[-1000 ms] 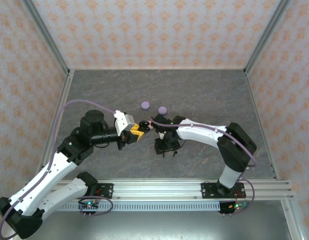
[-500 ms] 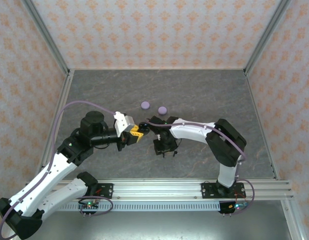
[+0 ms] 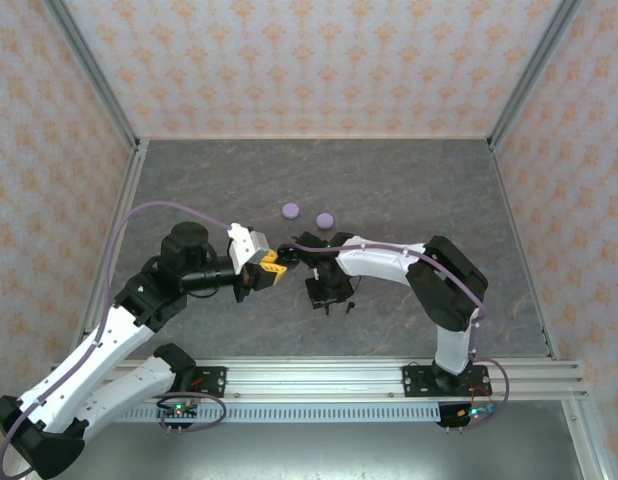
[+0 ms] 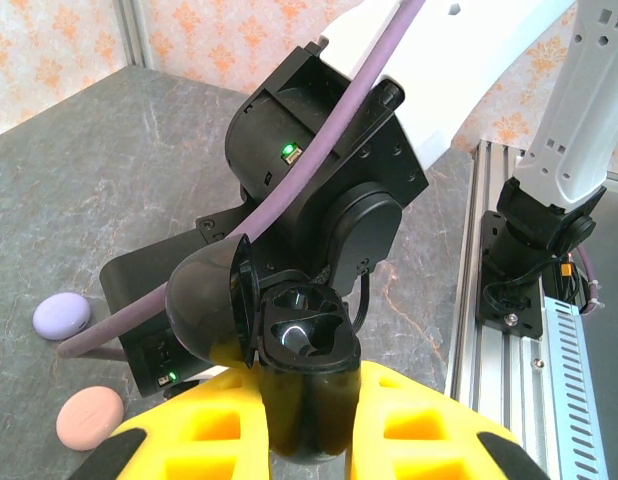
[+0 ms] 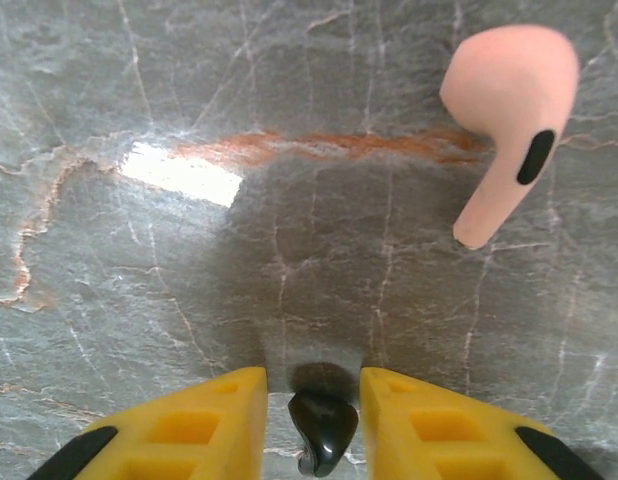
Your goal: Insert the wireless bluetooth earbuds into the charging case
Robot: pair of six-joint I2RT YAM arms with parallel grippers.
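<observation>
Grey marbled tabletop [image 3: 409, 190] fills the cell, boxed in by walls [image 3: 309, 60] papered with a pale orange motif. From above we see the left gripper [image 3: 274, 262] and the right gripper [image 3: 329, 303] near each other at mid-table. One lilac disc [image 3: 291, 210] and a second lilac disc [image 3: 325, 218] lie just beyond them.

Through the left wrist camera we find the left gripper [image 4: 309, 400] clamped tight on a black charging case [image 4: 304, 345]. The case is held off the table with its lid swung open to the left and both wells bare. Behind it looms the right arm [image 4: 329, 170], and a pink disc [image 4: 89, 418] rests on the table beside a lilac one.

Through the right wrist camera, the right gripper [image 5: 314, 385] points down at the table, its yellow fingers [image 5: 189, 425] standing narrowly apart around a black earbud [image 5: 324, 425]. A thin gap shows on one side of the bud (so we would not call it gripped). A pink earbud [image 5: 504, 100] lies on the table well beyond, stem pointing down the frame.
</observation>
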